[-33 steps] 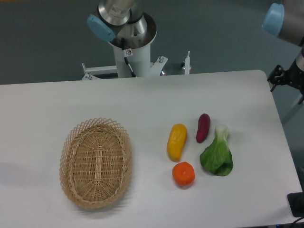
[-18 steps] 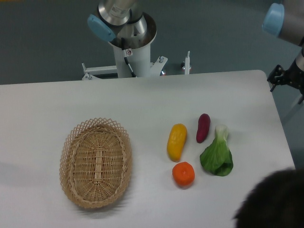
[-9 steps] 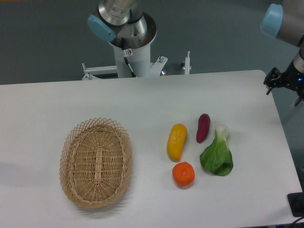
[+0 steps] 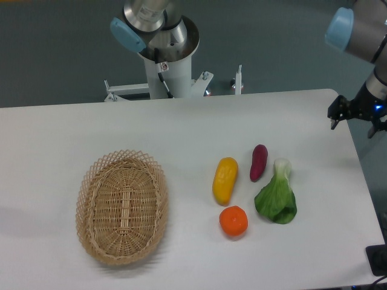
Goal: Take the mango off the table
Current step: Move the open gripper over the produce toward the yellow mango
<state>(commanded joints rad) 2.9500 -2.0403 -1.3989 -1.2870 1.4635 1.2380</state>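
Claw [image 4: 354, 118] hangs at table's [image 4: 181, 130] right edge, well apart from mango [image 4: 225, 179].

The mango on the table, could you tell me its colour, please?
Yellow-orange mango, fixed camera view.

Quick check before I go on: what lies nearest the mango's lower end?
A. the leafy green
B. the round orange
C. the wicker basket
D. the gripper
B: the orange sits just below the lower end of the mango, with a small gap between them.
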